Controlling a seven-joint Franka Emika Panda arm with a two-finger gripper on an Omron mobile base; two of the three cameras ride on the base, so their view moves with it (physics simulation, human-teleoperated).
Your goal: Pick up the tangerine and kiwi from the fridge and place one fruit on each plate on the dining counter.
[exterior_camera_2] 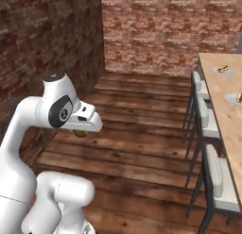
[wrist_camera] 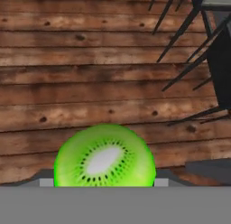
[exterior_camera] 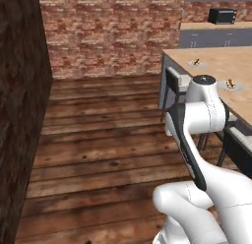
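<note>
You are in a home kitchen: brick walls, plank floor, dining counter (exterior_camera: pixel 216 66) with stools at two o'clock, microwave (exterior_camera: pixel 222 15) beyond.

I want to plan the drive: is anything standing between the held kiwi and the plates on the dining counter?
The gripper holds the kiwi over open wood floor. A row of stools lines the near edge of the dining counter, before the plates.

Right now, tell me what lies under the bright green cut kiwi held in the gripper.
Under the bright green cut kiwi, the hand view shows brown wooden floor planks and dark chair legs nearby. The floor directly behind the fruit is bare.
</note>
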